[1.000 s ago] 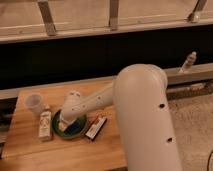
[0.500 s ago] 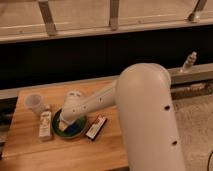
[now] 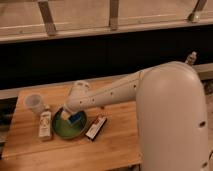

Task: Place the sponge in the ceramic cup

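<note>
Jaws at green plate point(image 3: 59, 132), sponge point(image 3: 76, 119) half-hidden.

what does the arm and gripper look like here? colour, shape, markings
The arm is off-white, smooth rounded shells: a bulky domed segment nearest the camera, then a slimmer tube ending in a round wrist housing. Small dark dots, likely fasteners, mark the shells. No cables or lettering show. The gripper, over the green plate, looks equally pale.

One each: sponge point(image 3: 75, 119), ceramic cup point(image 3: 34, 102), plate point(image 3: 64, 132), packet point(image 3: 96, 127), labelled bottle point(image 3: 45, 125).
</note>
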Robot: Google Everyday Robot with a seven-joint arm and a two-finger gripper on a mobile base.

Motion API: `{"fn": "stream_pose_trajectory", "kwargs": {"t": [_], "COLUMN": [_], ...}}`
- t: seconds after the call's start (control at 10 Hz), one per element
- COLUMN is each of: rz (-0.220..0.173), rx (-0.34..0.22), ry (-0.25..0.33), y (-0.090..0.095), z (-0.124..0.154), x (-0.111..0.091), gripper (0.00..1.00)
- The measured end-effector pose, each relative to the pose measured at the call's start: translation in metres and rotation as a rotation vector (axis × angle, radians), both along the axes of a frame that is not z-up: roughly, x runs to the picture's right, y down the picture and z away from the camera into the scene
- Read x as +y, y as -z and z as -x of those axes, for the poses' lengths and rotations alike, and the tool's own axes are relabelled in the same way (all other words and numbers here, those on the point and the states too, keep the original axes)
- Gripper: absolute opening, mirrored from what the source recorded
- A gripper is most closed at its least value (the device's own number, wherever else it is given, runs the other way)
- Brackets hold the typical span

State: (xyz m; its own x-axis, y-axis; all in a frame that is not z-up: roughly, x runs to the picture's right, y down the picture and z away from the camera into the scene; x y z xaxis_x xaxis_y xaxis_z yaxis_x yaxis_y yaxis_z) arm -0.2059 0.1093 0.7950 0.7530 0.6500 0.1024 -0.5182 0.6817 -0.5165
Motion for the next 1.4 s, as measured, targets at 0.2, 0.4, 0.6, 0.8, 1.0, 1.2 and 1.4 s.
{"fn": "stream_pose_trajectory", "kwargs": {"t": [0.2, 0.4, 0.6, 0.8, 1.0, 1.2, 1.4], "rz": [-0.048, -0.095, -0.125, -0.151, -0.169, -0.187, -0.203], "rx": [-0.032, -0.084, -0.125, -0.192, -0.256, -0.316, -0.382], "ry": [-0.013, 0.0, 0.03, 0.056, 0.074, 0.099, 0.122], "y": [0.01, 0.016, 0.017, 0.017, 0.022, 0.031, 0.044], "z": [0.002, 0.021, 0.045, 0.073, 0.098, 0.129, 0.156], "x": [-0.031, -0.063, -0.079, -0.097, -0.106, -0.111, -0.111], "gripper": [0.0, 0.0, 0.0, 0.0, 0.0, 0.0, 0.0]}}
